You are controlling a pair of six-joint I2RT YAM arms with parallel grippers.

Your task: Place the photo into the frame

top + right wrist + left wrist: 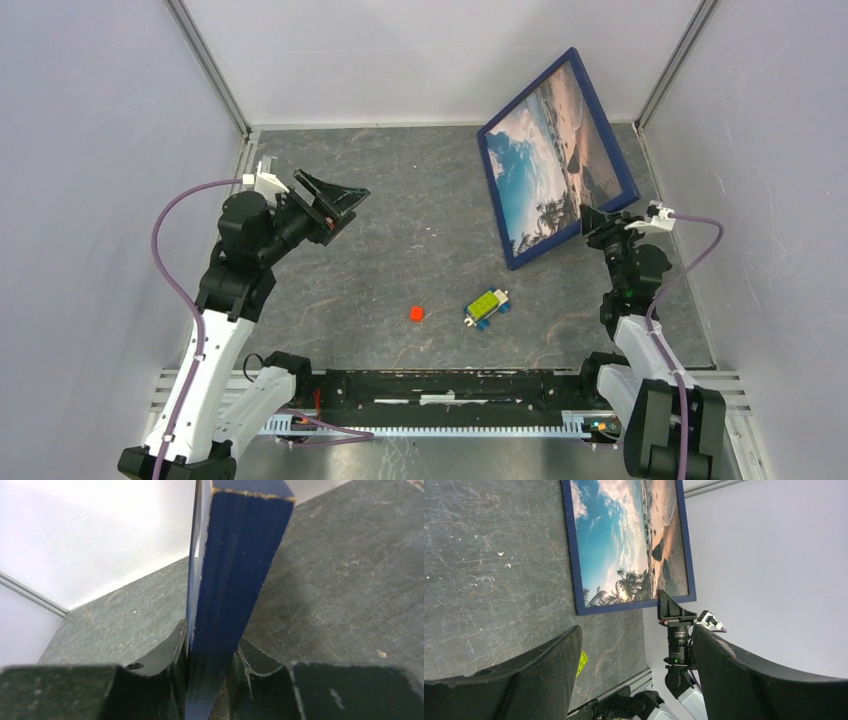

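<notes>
Two black claws were in view. Our right claw [210, 650] pinched the edge of the thin dark blue rectangular frame [603, 130], which stood tilted above it with the glossy seaside photo [550, 160] inside. Our left claw [345, 210] gaped wide and empty, well apart from the frame, over the scuffed dark grey mat [420, 230] between pale walls [100, 150].

Glossy photo [624, 540], chipped blue-painted frame [235, 580]

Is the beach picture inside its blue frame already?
In. The photo fills the blue frame, which the right gripper pinches by its edge.
</notes>
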